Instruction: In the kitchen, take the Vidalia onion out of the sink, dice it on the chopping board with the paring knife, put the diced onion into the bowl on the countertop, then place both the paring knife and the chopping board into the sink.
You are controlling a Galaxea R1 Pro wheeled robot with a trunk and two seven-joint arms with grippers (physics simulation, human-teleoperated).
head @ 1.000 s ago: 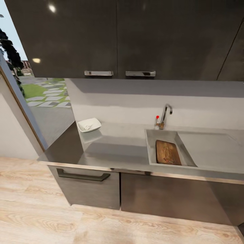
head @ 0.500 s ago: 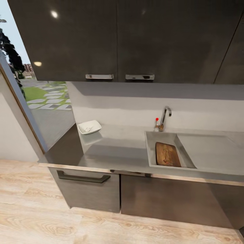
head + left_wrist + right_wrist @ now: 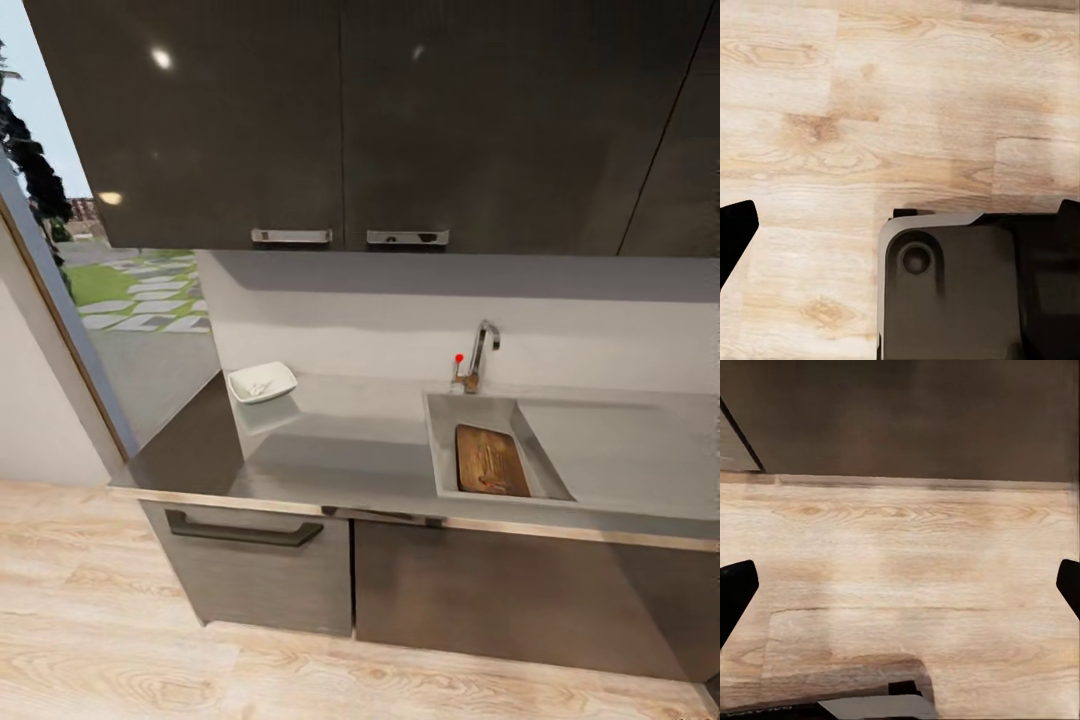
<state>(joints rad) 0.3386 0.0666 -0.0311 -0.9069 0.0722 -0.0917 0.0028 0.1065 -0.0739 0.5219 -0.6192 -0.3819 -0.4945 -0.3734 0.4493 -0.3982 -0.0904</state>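
The brown chopping board [image 3: 490, 460] lies flat inside the basin of the grey sink [image 3: 620, 445], below the chrome tap [image 3: 481, 352] with its red knob. At the far left of the countertop [image 3: 340, 440] stands the white bowl [image 3: 262, 382], with something pale inside that is too small to identify. The onion and the paring knife are hidden or too small to make out. My left gripper [image 3: 902, 221] is open over the wood floor and a dark part of my base. My right gripper [image 3: 902, 589] is open too, with floor and a dark cabinet front beyond it.
Glossy dark wall cabinets [image 3: 340, 120] hang low over the counter. Grey base units with a drawer handle [image 3: 240, 530] stand below. A tall glass door [image 3: 60, 300] borders the counter's left end. Pale wood floor [image 3: 200, 660] lies between me and the units.
The whole head view has shifted a little, so the camera moved. The counter, sink and bowl look slightly smaller and more leftward. Nothing on the counter has moved.
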